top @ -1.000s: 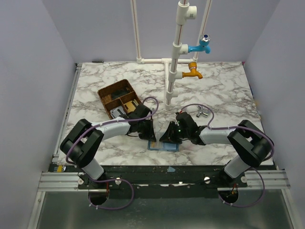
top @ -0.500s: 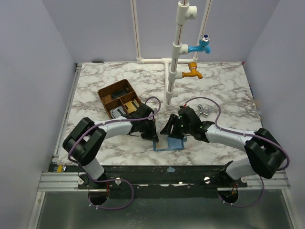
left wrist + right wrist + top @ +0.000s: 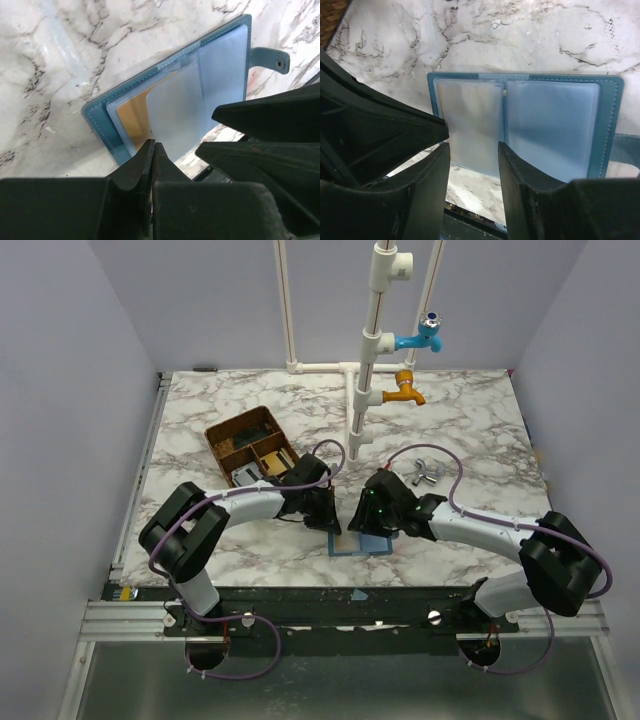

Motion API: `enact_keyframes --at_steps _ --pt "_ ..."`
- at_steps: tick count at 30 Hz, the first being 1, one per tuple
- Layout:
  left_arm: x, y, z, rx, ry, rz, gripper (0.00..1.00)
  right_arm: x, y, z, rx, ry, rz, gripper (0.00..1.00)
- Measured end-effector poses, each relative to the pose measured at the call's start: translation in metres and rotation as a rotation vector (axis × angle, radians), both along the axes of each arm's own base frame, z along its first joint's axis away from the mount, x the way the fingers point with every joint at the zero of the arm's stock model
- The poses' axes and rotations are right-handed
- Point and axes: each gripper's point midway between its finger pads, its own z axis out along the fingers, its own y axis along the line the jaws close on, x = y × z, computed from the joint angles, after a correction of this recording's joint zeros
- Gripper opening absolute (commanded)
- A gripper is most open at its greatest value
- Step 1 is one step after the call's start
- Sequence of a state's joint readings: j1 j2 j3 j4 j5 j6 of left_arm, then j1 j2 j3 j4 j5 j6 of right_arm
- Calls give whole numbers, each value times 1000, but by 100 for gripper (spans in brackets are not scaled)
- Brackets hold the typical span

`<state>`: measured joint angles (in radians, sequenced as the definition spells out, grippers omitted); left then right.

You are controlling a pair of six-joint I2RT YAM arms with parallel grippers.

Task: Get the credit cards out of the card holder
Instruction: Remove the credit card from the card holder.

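Observation:
The blue card holder [image 3: 360, 543] lies open on the marble near the table's front edge. In the left wrist view its blue cover [image 3: 102, 127] frames clear sleeves with a pale grey-white card [image 3: 187, 107] and a tan layer [image 3: 131, 114] beneath. My left gripper [image 3: 152, 146] is shut, its tips at the near edge of the pale card; I cannot tell whether it pinches anything. My right gripper [image 3: 472, 150] is open, its fingers straddling the near edge of the holder's left sleeve [image 3: 470, 122]. In the top view the two grippers [image 3: 330, 523] [image 3: 366, 523] meet over the holder.
A brown divided tray [image 3: 250, 445] sits behind the left arm. A white pipe stand [image 3: 360, 390] with blue and orange taps rises at the back centre. A small metal part [image 3: 425, 473] lies behind the right arm. The holder's snap strap [image 3: 272, 57] sticks out sideways.
Both grippers have shifted along with the holder: the left moved right, the right did too, rising and opening wider. The holder slid slightly right.

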<state>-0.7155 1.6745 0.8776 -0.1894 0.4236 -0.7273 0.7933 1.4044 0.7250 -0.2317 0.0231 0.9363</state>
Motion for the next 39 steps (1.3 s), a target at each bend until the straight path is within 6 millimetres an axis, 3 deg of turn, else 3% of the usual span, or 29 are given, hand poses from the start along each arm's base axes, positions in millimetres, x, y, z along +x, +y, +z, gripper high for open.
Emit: enact_keyframes --at_steps 16,27,34,39 --pt "2 -24 12 -47 -1 -45 0 1 -23 -1 -151 -36 -45 47" --pt "4 -48 36 -111 -23 -87 0 2 -40 26 -155 -98 -103 49" --pt "7 -75 38 -128 -18 -128 0 2 -51 45 -147 -135 -141 51" --pt "4 -91 31 -113 1 -156 19 0 -57 54 -143 -149 -164 54"
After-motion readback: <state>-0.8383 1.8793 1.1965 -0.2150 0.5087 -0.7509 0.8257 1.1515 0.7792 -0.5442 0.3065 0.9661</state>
